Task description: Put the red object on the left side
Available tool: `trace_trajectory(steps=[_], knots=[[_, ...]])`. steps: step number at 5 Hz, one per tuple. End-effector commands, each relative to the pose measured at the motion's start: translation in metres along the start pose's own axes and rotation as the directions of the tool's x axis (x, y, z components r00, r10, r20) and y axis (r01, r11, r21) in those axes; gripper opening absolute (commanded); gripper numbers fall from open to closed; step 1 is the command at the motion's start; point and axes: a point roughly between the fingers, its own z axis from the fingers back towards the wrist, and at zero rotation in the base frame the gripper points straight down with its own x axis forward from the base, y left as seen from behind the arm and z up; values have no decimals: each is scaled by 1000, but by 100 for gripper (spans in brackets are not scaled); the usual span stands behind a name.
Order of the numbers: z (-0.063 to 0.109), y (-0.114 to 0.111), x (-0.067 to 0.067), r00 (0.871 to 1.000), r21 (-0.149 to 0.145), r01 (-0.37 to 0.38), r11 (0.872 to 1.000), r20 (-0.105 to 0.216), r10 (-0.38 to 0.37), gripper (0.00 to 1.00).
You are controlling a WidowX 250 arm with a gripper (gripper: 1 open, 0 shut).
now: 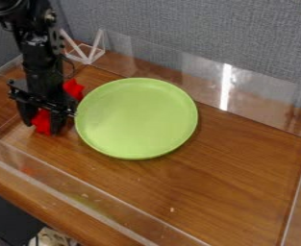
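Gripper: the gripper [45, 122] pointed straight down at the left end of the table, its black arm rising above it toward the top left corner of the view.
Fingers: the fingers [53, 123] were black and stood partly apart, low over the wood; they held a red block between them.
Block: the red block [72, 88] showed on both sides of the fingers, close against the black gripper body. Whether it lay on the wood or was carried by the gripper was not clear, and part of it was hidden behind the gripper.
Plate: a round lime-green plate [137, 117] lay flat just right of the fingers, its left rim near them but not visibly touching.
Table: the dark brown glossy table [230, 168] stretched well to the right of the fingers, bare past the plate.
Left side: the strip of wood under and in front of the fingers, left of the plate, was where the gripper stood.
Walls: clear plastic walls [223, 82] ringed the table; the left wall ran close beside the fingers.
Bracket: a white-edged bracket stood behind the arm, beyond the fingers.
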Motion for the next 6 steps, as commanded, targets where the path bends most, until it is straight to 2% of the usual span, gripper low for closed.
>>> trace_trajectory(steps=[1, 2, 3, 4, 5, 6], knots=[[-3, 19, 0, 999, -5, -49, 999, -13, 49, 0], [6, 23, -4, 999, 1, -35, 999, -22, 35, 100], [20, 27, -6, 1000, 7, -18, 1000, -22, 18, 0], [37, 30, -6, 1000, 12, 2, 1000, -15, -2, 100], [59, 39, -3, 999, -10, 0, 1000, 35, 0, 100], [97, 41, 5, 993, -48, 9, 999, 119, -4, 100]])
